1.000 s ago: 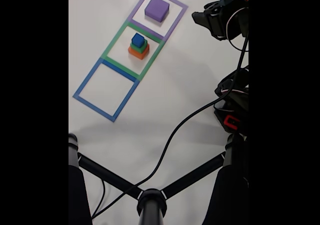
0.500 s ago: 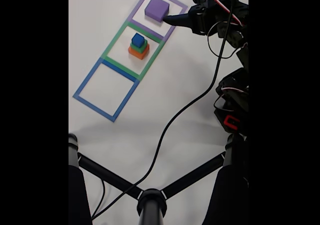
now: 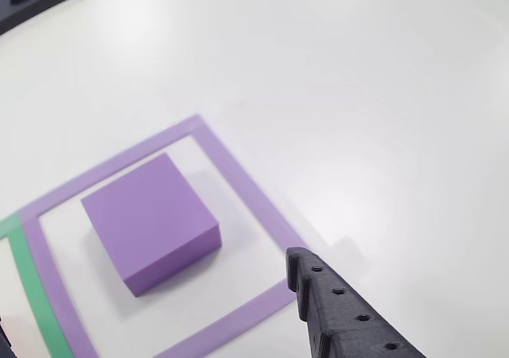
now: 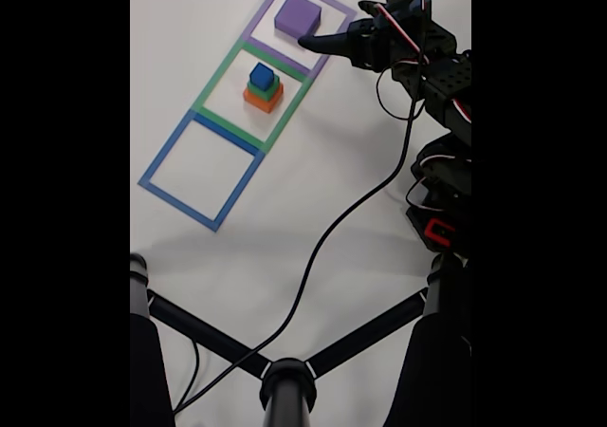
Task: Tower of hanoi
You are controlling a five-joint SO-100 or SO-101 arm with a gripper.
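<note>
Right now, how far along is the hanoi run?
Done: purple block sits alone in the purple outline; blue cube, green block and orange block are stacked in the green outline. In hand: nothing; gripper is beside the purple block. Left: blue outline holds no blocks.

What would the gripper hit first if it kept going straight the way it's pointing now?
Probably the large purple square foam block. In the fixed view the gripper points left at the block's near edge, close beside it. Its height above the table is unclear, so it might pass just over.
</note>
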